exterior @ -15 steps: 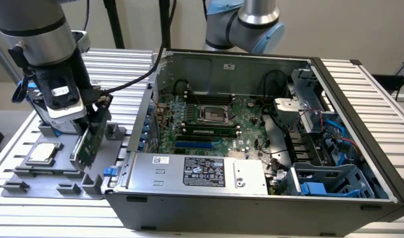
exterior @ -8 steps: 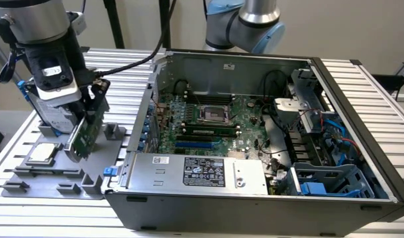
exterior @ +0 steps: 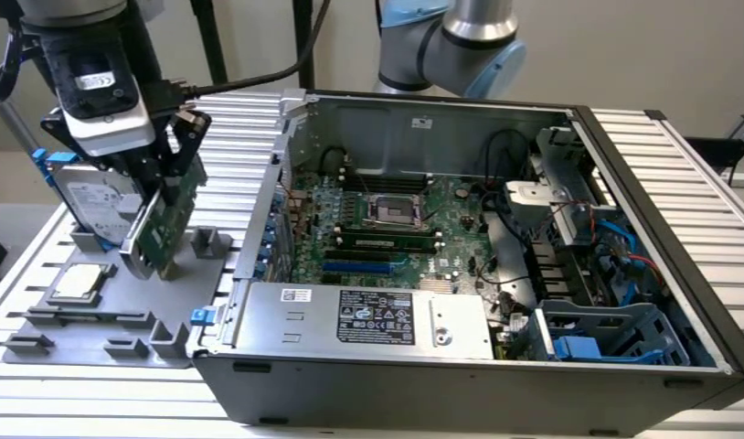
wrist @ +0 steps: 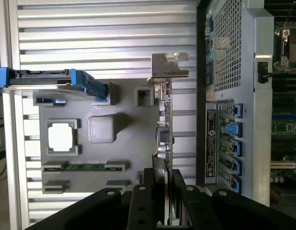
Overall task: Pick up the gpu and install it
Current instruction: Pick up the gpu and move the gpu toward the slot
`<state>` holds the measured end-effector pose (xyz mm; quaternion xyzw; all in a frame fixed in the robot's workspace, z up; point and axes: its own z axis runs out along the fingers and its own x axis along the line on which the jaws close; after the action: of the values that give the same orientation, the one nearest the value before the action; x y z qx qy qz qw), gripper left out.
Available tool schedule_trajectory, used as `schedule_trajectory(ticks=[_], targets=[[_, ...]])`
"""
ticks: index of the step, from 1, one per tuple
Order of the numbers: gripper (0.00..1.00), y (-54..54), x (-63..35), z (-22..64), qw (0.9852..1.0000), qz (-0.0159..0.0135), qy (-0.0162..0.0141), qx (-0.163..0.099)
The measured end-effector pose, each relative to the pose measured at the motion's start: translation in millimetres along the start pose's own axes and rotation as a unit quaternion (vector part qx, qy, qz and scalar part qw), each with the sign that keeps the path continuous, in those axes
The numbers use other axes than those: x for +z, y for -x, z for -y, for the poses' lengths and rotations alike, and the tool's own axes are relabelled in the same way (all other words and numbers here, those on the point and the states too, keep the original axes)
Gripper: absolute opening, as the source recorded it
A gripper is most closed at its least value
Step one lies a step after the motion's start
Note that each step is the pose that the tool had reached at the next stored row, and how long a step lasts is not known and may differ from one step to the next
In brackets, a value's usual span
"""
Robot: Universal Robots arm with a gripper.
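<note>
GPU stands on edge, slightly tilted, over the grey tray at the exterior view's left, clamped by its upper edge in the tool, whose fingers pinch both faces so the connector edge hangs free below; whether its lower edge has cleared the tray cannot be told; the hard drive stands close on one side and the case wall on the other, leaving a narrow lane; the chip lies lower on the tray; above, the room is open, and the case lies lidless on the worktop.
</note>
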<state>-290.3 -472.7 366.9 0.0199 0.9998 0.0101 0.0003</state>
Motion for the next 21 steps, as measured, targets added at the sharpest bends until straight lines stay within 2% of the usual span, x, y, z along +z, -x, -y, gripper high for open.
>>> schedule_trajectory(ticks=[6,14,21], targets=[[0.27,19.4,-27.3,-1.3,1.0,-0.0007,0.0,0.0],[0.27,55.2,-62.3,-3.4,1.0,-0.0036,0.0004,0.0],[0.27,87.0,-64.9,-4.8,1.0,-0.0039,0.0031,0.0]])
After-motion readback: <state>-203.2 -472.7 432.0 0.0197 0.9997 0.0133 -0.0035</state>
